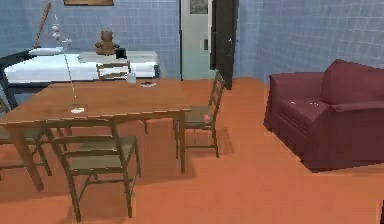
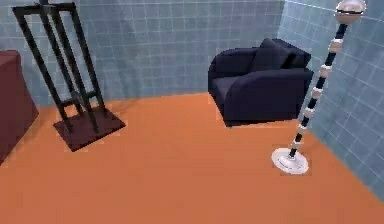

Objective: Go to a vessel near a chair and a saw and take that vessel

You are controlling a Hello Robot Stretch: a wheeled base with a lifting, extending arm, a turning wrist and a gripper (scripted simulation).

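A wooden dining table [image 1: 110, 100] fills the forward view's left half. Wooden chairs stand around it: one at the near side [image 1: 97, 160], one at its right end [image 1: 205, 112], one behind it [image 1: 115, 70]. On the tabletop rests a small pale round thing [image 1: 77, 108], and a thin pale stalk rises from it. A small flat dish-like blob [image 1: 148, 85] lies near the table's far right corner. I cannot make out what either of them is.
A bed [image 1: 85, 62] with a brown teddy bear [image 1: 105, 42] lies behind the table, beside an open dark door [image 1: 224, 42]. A dark red armchair [image 1: 335, 110] stands right. The arm side view has a navy armchair [image 2: 258, 82], a striped floor lamp [image 2: 318, 90], a dark wooden stand [image 2: 68, 70] and open orange floor.
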